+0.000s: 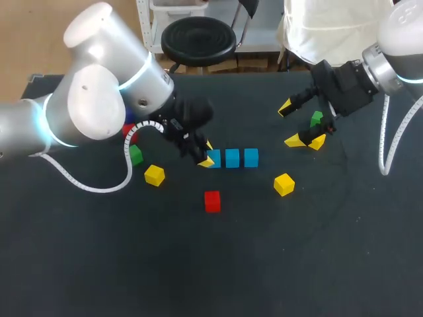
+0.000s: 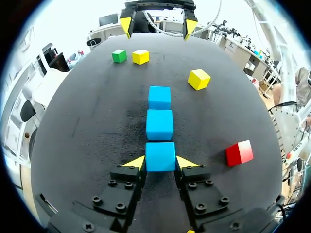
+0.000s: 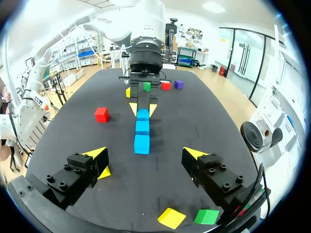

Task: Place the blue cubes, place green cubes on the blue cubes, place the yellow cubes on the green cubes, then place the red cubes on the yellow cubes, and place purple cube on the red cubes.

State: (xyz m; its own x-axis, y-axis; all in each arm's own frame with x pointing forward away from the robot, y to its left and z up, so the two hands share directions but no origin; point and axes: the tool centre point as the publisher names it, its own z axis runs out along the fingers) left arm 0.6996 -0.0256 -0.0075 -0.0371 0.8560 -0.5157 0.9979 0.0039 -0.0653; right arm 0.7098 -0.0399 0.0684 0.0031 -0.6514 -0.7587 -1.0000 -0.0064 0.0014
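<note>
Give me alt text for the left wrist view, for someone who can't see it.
The left gripper grips the nearest blue cube, the end of a row of three blue cubes running ahead on the black table. A red cube lies beside the gripper; farther off are two yellow cubes, a green cube and the right gripper, open.

Cubes on the worktop, counted by colour and checked across all three views. blue cube: 3. yellow cube: 3. green cube: 2. red cube: 2; the second is mostly hidden behind the left arm in the head view but shows plainly in the right wrist view. purple cube: 1, clear only in the right wrist view. Total: 11 cubes.
</note>
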